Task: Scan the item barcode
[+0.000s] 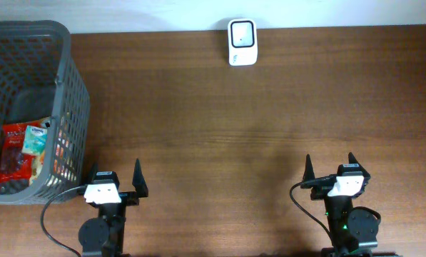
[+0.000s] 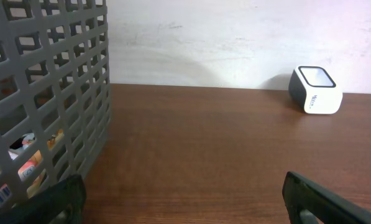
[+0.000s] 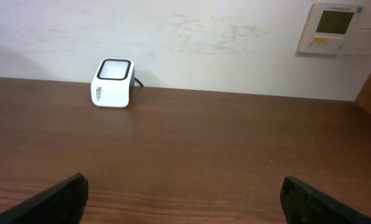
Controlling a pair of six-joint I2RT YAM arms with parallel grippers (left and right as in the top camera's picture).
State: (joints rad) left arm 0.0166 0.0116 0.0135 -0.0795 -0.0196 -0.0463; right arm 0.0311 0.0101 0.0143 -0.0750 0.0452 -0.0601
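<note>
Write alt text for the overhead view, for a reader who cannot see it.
A wooden table seen from above: a white barcode scanner at the far edge, a grey basket holding snack packets at the left. The left tool and right tool sit open at the near edge.

Dark brown wooden bench (image 1: 270, 128) with fine grain running across it, smooth with a soft satin sheen. At nine o'clock, a grey plastic basket (image 1: 73, 107), matt, its walls a moulded lattice. Inside it, snack packets (image 1: 16, 153) in shiny, crinkled film, red and pale teal. At twelve o'clock, a scanner (image 1: 242, 42) of glossy white plastic with a glassy top window. The left pincer (image 1: 116, 171) and right pincer (image 1: 330, 165) look like matt black plastic. Behind, a matt white wall (image 3: 204, 43), faintly scuffed.
</note>
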